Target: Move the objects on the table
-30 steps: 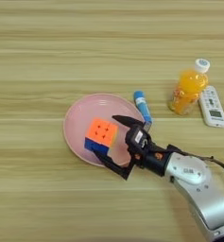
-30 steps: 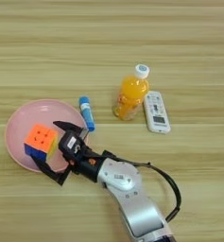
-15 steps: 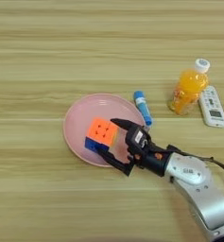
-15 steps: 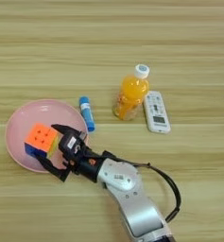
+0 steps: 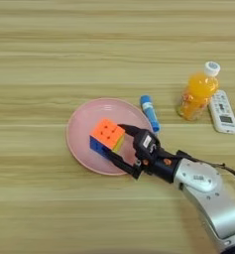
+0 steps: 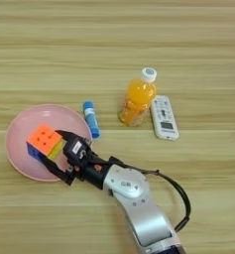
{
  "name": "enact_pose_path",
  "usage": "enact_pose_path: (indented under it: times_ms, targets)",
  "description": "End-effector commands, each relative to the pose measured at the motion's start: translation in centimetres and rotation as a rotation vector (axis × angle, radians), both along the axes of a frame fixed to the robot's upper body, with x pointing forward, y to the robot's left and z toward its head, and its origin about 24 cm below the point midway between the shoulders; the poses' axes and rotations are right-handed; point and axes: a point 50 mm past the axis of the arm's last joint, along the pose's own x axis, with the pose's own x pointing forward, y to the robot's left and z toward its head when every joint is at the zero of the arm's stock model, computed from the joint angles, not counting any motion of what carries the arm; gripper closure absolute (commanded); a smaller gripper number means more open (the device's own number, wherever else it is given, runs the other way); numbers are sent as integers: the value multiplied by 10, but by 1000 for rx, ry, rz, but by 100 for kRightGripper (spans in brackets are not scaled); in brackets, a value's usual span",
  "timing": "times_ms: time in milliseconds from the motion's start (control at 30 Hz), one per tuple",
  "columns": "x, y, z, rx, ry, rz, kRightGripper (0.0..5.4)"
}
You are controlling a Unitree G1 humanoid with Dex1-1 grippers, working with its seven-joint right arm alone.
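On a striped wooden tabletop point(image 5: 49, 44), caught mid-task at the pink plate point(image 5: 82, 126). Resting near the plate's middle: the cube point(image 5: 107, 135), orange face up, blue and yellow sides showing. Reaching in from the lower right along a silver forearm point(image 5: 208, 191), the claw point(image 5: 120, 144), its black fingers closed on the cube, one curving over just beside the cube's yellow side, the other running low along the plate's near edge below the cube. The grip is closed.

Elsewhere: blue tube point(image 6: 91, 119) lying just beside the plate's right rim, apart from it or barely so; juice bottle point(image 6: 136, 101) upright further right, white cap on; white remote point(image 6: 164, 117) flat beside the bottle.

Step in hand, by the look of it: either settling the cube onto the plate and letting go, or starting to take it off. Not decidable from this moment alone. If a release, next comes letting go and a clean pull-back toward the lower right without nudging the cube or dragging the plate. If a pick, next comes lifting the cube clear of the plate.
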Motion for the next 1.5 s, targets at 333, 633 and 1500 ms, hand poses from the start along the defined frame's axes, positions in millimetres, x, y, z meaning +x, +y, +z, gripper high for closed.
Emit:
enact_pose_path:
  times_ms: [333, 633, 1500]
  targets:
    - [21, -6, 39, 131, -177, -88, 202]
    - [31, -33, 63, 207, -275, -179, 202]
    - [-6, -142, 47, 32, -144, -246, 202]
